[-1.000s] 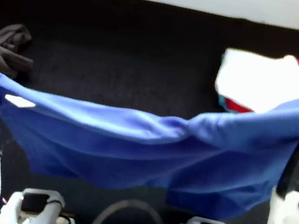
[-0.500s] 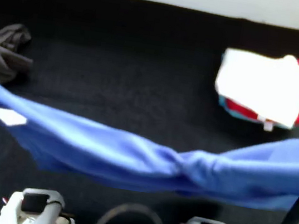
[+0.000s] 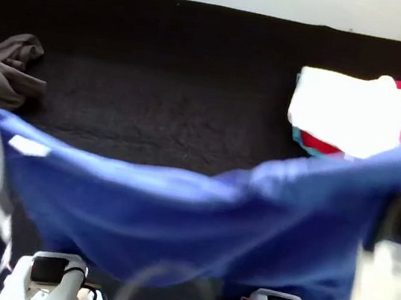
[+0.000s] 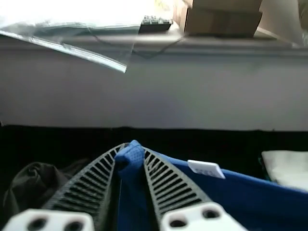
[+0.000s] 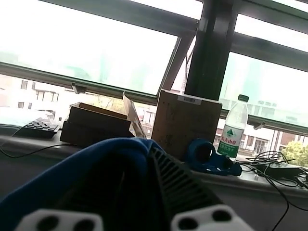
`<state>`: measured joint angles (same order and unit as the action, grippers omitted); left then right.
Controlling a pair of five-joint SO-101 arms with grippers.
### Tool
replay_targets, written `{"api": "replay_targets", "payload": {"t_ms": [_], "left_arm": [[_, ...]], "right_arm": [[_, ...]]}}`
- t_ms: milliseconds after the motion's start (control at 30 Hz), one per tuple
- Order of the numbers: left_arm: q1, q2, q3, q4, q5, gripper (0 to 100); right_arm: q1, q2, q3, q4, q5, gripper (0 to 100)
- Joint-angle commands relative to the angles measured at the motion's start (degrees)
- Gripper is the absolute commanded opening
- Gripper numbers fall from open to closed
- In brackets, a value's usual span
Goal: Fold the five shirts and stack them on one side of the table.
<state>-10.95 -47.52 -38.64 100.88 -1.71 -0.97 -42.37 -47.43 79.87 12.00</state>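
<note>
Since half a second ago the blue shirt [image 3: 198, 217] has risen: then it sagged as a low, twisted band across the front of the table [image 3: 192, 103], and now it hangs as a wide sheet, its right end lifted high enough to cover the near edge of the stack [image 3: 349, 112]. The stack and the grey shirt [image 3: 4, 75] lie where they were.

Nearest, the left gripper [image 4: 129, 147] has its ribbed fingers pinched narrow on a bunched fold at the shirt's left end, close to a white label [image 3: 29, 146]. The right gripper [image 5: 147, 147] holds the other end, with blue cloth draped over one finger and the fingers close together.

Farther off, the grey shirt sits crumpled at the far left of the table. At the far right the stack shows a white shirt on top, with red and teal edges beneath.

Beyond the table, a windowsill carries a box [image 5: 190, 122] and a bottle [image 5: 232, 130]; the box is open, but I cannot tell what it holds.
</note>
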Motion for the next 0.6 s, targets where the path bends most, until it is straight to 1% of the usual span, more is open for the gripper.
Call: {"api": "replay_targets", "payload": {"t_ms": [0, 167, 267, 333, 400, 467, 567], "left_arm": [[-0.6, 0.5, 14.1, -5.5, -3.0, 1], [-0.4, 1.9, 34.4, -20.7, -3.9, 1], [-0.5, 7.3, 41.2, -28.1, -3.9, 1], [-0.6, 12.6, 41.3, -31.4, -3.9, 1], [-0.7, 18.4, 38.4, -33.0, -3.9, 1], [-0.7, 24.6, 33.3, -33.1, -3.9, 1], [-0.7, 34.1, 23.4, -32.9, -3.9, 1]], "right_arm": [[-0.5, 4.4, 8.7, -5.7, -0.6, 0.6], [-0.6, 9.5, 26.2, -16.7, -0.6, 0.6], [-3.0, 14.1, 35.5, -23.4, -0.4, 0.6], [-4.7, 17.7, 39.3, -26.7, -0.5, 0.6], [-6.5, 21.8, 39.3, -29.7, -0.5, 0.6], [-7.0, 26.0, 37.1, -32.1, -0.5, 0.6], [-7.7, 32.3, 30.0, -32.7, -0.6, 0.6]]}}
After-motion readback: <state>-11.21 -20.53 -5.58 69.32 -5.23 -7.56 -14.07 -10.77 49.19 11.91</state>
